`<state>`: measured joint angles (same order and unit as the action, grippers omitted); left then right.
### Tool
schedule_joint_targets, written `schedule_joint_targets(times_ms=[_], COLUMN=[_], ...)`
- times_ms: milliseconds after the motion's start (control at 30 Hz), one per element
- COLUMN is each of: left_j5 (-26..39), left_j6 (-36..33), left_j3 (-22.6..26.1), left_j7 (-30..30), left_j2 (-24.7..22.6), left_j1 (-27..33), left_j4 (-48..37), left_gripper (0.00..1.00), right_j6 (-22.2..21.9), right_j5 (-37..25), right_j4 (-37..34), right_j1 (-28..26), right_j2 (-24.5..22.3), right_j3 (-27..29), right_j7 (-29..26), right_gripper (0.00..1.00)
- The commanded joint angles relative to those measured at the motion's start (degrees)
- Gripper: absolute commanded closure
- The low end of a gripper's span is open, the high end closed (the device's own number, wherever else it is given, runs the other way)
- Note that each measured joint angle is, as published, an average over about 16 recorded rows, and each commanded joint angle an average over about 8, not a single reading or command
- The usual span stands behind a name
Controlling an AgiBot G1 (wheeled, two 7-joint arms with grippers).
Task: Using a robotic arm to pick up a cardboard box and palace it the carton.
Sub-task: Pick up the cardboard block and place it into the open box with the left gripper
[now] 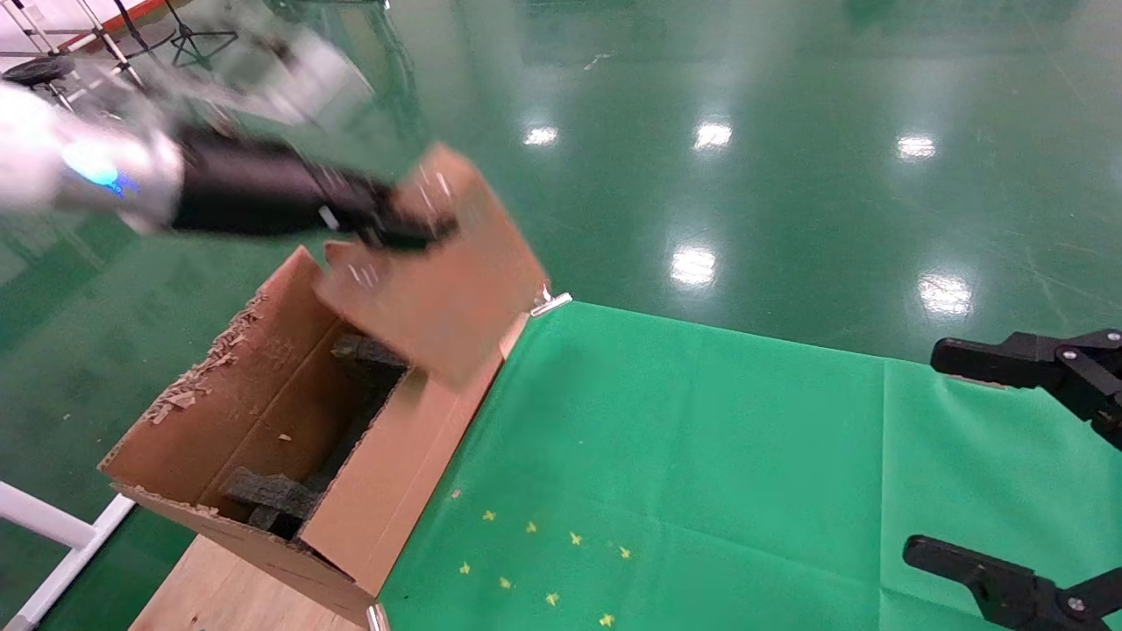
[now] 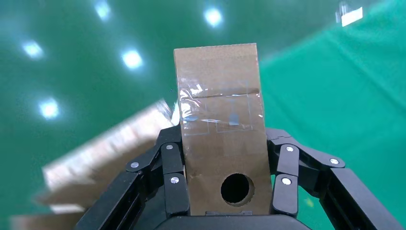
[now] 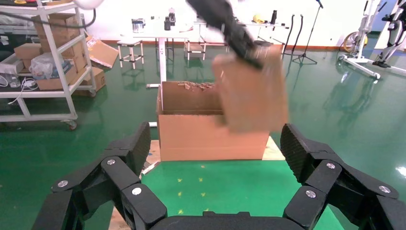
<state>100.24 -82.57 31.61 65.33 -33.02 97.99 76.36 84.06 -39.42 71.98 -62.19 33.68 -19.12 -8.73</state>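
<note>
Far left in head view: white tubular robotic arm (image 1: 53,166) w/ silver wrist reaches in from upper left, its black 2-finger left gripper (image 1: 399,230) clamped on the small brown smooth-sided cardboard box (image 1: 438,267). Box is held in the air, tilted, above the right-hand part of the large brown corrugated carton (image 1: 263,421), not touching it. Left wrist view shows the same grip: gripper (image 2: 225,184) pads pressed against both long sides of the box (image 2: 220,129), narrow face w/ 1 small round hole near the fingers, clear tape across the middle of that face.

Below the held box, the carton sits open at the left edge of the green cloth-covered table (image 1: 701,456), w/ a ragged torn flap on its far left side. Black foam blocks (image 1: 272,499) lie inside, 1 at the near end, 1 at the far end. Carton rests on a bare wooden board (image 1: 219,587).

Centre: small yellow star-shaped marks (image 1: 535,561) scattered on the cloth near the carton's near corner.

Far right: all-black right gripper (image 1: 1026,473) hangs over the cloth's right edge, fingers spread wide apart, holding nothing, well apart from box and carton. Right wrist view has its fingers (image 3: 129,148) splayed, w/ carton (image 3: 210,127) and held box (image 3: 251,91) farther off
</note>
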Motion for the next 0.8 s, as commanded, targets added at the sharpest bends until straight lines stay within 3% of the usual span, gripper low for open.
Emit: schedule_joint_targets(times_ms=[33, 333, 533, 800], left_j5=[-1.6, 0.6, 1.1, -0.2], left_j6=[0.2, -3.1, -1.8, 6.6], left_j3=[-1.7, -2.6, -1.9, -2.2], left_j7=[-2.0, -5.8, -9.7, -18.9], left_j2=[1.4, 6.8, 10.2, 11.1], left_j1=[2.2, 6.3, 2.4, -4.2], left_j4=[-0.2, -3.7, -10.9, -25.3], left_gripper=[1.00, 1.00, 1.00, 1.00], right_j6=[0.0, 0.0, 0.0, 0.0], right_j5=[0.0, 0.0, 0.0, 0.0], right_j4=[0.0, 0.0, 0.0, 0.0], right_j1=[0.0, 0.0, 0.0, 0.0], right_j2=[0.0, 0.0, 0.0, 0.0], right_j3=[0.0, 0.0, 0.0, 0.0], right_j7=[0.0, 0.0, 0.0, 0.0], right_gripper=[0.00, 0.00, 0.00, 0.00])
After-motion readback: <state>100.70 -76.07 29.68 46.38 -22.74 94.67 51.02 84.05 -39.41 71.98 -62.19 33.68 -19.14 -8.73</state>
